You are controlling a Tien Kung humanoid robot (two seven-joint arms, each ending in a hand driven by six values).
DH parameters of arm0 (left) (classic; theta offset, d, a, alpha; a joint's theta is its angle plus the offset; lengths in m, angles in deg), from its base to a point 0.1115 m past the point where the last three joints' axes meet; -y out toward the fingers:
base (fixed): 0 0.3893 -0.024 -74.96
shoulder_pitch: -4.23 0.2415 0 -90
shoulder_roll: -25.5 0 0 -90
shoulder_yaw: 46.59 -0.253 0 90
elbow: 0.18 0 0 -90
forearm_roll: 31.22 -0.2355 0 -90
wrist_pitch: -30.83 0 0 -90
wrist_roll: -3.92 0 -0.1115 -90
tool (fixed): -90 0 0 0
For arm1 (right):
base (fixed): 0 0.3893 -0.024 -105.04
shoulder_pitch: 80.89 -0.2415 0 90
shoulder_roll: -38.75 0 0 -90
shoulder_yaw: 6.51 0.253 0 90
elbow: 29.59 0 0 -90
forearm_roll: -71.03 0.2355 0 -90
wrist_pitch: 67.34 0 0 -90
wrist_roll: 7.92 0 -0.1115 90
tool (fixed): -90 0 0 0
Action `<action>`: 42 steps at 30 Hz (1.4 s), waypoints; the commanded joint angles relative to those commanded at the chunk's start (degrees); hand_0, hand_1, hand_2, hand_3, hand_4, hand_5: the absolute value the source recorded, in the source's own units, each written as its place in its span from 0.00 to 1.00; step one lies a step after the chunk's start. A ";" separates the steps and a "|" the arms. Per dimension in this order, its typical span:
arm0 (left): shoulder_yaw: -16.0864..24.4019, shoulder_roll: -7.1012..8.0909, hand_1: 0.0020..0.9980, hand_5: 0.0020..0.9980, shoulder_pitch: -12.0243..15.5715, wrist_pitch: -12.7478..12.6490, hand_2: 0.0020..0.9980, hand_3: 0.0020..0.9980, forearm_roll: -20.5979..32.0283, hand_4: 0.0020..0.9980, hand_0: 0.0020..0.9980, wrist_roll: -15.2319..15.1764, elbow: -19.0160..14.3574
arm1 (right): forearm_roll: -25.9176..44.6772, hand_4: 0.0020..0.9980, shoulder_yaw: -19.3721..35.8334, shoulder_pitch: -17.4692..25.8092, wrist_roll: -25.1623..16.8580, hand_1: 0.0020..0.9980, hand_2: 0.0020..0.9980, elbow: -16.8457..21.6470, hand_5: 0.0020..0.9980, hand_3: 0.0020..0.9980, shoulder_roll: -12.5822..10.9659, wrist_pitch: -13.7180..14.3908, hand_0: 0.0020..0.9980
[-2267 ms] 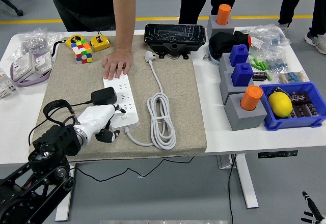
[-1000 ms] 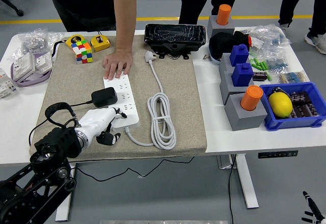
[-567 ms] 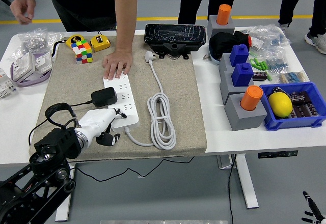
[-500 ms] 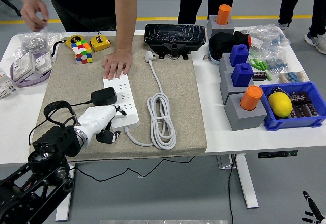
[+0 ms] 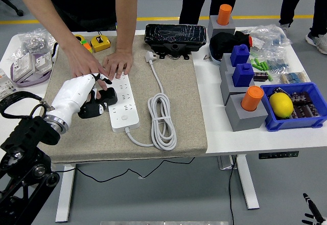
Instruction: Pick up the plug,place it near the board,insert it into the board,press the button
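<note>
The left robot hand [image 5: 84, 98] is over the left part of the grey mat [image 5: 179, 122] on the counter [image 5: 230, 138], and its white fingers [image 5: 92, 82] are near the black plug [image 5: 104, 96], but it is not grasping the plug. The plug is just at the left edge of the white power strip [image 5: 122, 102], close to the sockets but not yet in one, as far as I can see. A thin black cable [image 5: 15, 96] runs from this area toward the left. A person at the far side puts both hands on the scene: one hand [image 5: 118, 61] presses on the far end of the power strip, and the other hand [image 5: 84, 64] reaches down and touches the robot hand from above. I think the step now is bringing the plug near the board, with insertion coming next. The next move calls for grasping the plug and turning it so that its pins face down over a free socket, then pushing straight down, while the strip is kept from sliding. After that the button on the strip must be pressed; it is at the near end of the strip. The white cord [image 5: 161, 117] of the strip lies coiled to the right, and the right robot hand is visible at the bottom right corner.
</note>
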 joint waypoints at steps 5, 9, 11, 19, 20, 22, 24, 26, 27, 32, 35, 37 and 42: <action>5.49 -1.00 0.10 0.14 2.24 -1.11 0.21 0.66 -1.22 0.73 0.21 0.24 0.00 | 0.22 1.00 -0.15 0.02 -0.02 0.87 0.78 0.00 1.00 0.84 0.06 0.04 1.00; 9.07 -1.46 0.09 0.16 3.19 -1.72 0.20 0.73 -1.63 0.76 0.19 0.64 0.00 | 0.32 1.00 -0.17 0.08 0.03 0.87 0.78 0.00 1.00 0.84 0.05 0.08 1.00; 9.83 -1.23 0.09 0.16 3.42 -1.85 0.20 0.73 -1.63 0.76 0.19 0.68 0.00 | 0.30 1.00 -0.10 0.17 0.05 0.87 0.78 0.00 1.00 0.84 0.05 0.09 1.00; 10.13 -0.80 0.06 0.18 3.72 -0.90 0.20 0.78 -1.63 0.77 0.18 1.29 0.00 | 0.39 1.00 -0.16 0.28 0.03 0.87 0.78 0.00 1.00 0.84 0.07 0.10 1.00; 10.03 -0.79 0.06 0.18 3.70 -0.82 0.20 0.78 -1.63 0.77 0.18 1.30 0.00 | 0.38 1.00 -0.14 0.26 0.02 0.87 0.78 0.00 1.00 0.84 0.07 0.10 1.00; 9.96 -0.85 0.06 0.18 3.71 -0.60 0.20 0.78 -1.63 0.77 0.18 1.41 0.00 | 0.36 1.00 -0.12 0.22 0.01 0.87 0.78 0.00 1.00 0.84 0.07 0.08 1.00; 9.99 -0.89 0.06 0.18 3.71 -0.61 0.20 0.78 -1.63 0.77 0.18 1.41 0.00 | 0.39 1.00 -0.16 0.21 0.00 0.87 0.78 0.00 1.00 0.84 0.05 0.07 1.00; 9.93 -0.81 0.06 0.19 3.60 -0.60 0.19 0.79 -1.63 0.78 0.18 1.41 0.00 | 0.27 1.00 -0.02 0.13 0.06 0.87 0.78 0.00 1.00 0.84 0.01 0.06 1.00; 9.95 -0.81 0.06 0.19 3.56 -0.59 0.19 0.79 -1.63 0.78 0.18 1.43 0.00 | 0.24 1.00 0.02 0.10 0.06 0.87 0.78 0.00 1.00 0.84 0.00 0.06 1.00; 10.07 -0.92 0.05 0.20 3.57 -0.32 0.19 0.79 -1.63 0.78 0.18 1.48 0.00 | 0.32 1.00 0.00 -0.03 0.04 0.87 0.78 0.00 1.00 0.84 -0.08 0.09 1.00; 10.28 -0.97 0.05 0.20 3.62 -0.10 0.19 0.79 -1.63 0.78 0.18 1.63 0.00 | 0.32 1.00 0.03 -0.02 0.01 0.87 0.78 0.00 1.00 0.84 -0.08 0.06 1.00; 10.35 -0.88 0.05 0.20 3.65 0.00 0.19 0.80 -1.63 0.78 0.18 1.61 0.00 | 0.25 1.00 0.09 -0.03 0.03 0.87 0.78 0.00 1.00 0.84 -0.06 0.03 1.00; 10.67 -0.84 0.05 0.20 3.69 0.03 0.19 0.80 -1.63 0.78 0.18 1.70 0.00 | 0.31 1.00 0.07 -0.04 -0.02 0.87 0.78 0.00 1.00 0.84 -0.08 0.03 1.00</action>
